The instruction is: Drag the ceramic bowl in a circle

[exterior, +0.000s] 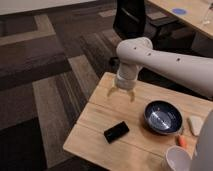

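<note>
The ceramic bowl is round, shallow and dark navy with a paler shiny inside. It sits on the wooden table toward the right. My gripper hangs from the white arm above the table's far edge, to the left of the bowl and apart from it. Its two fingers are spread and hold nothing.
A black flat device lies on the table left of the bowl. A white cup stands at the near right corner, with a small orange item and a pale object beside the bowl. A black chair stands behind.
</note>
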Robot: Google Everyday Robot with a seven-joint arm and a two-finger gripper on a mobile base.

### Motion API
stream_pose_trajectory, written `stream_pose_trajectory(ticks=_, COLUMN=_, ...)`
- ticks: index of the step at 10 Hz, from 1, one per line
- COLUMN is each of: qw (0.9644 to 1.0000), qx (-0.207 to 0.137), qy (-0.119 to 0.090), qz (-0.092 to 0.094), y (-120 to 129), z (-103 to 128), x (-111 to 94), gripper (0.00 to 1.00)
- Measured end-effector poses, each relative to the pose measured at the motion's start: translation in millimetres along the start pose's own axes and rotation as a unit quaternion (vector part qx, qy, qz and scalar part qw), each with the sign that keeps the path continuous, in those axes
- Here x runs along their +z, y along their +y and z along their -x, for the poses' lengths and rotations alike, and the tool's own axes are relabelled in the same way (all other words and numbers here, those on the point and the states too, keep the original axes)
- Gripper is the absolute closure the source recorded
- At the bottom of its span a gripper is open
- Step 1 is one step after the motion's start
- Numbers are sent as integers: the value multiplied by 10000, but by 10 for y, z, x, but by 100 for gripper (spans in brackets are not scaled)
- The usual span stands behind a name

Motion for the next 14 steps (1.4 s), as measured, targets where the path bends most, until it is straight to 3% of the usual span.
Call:
stream_pose_trajectory(ticks=4, qw=10000, qx=1, qy=-63, qz=-58, y=-49, z=24, x=-21, gripper=35)
stream_pose_trajectory(ticks=7, qw=9988, qx=299, qy=-386, qz=-76, y=-526, z=198, x=-165, gripper=35)
stream_pose_trajectory(ticks=10, qw=9974, qx=636, qy=-337, qz=-5, y=-929, z=228, x=-145, gripper=35)
stream_pose_trajectory(ticks=11, qw=9953, qx=851, qy=-472, qz=9, y=-1111, z=257, x=-186, gripper=35)
stream_pose_trajectory(ticks=14, qw=9945, qx=907, qy=-528, qz=10, y=-1148, z=266, x=-206, gripper=35)
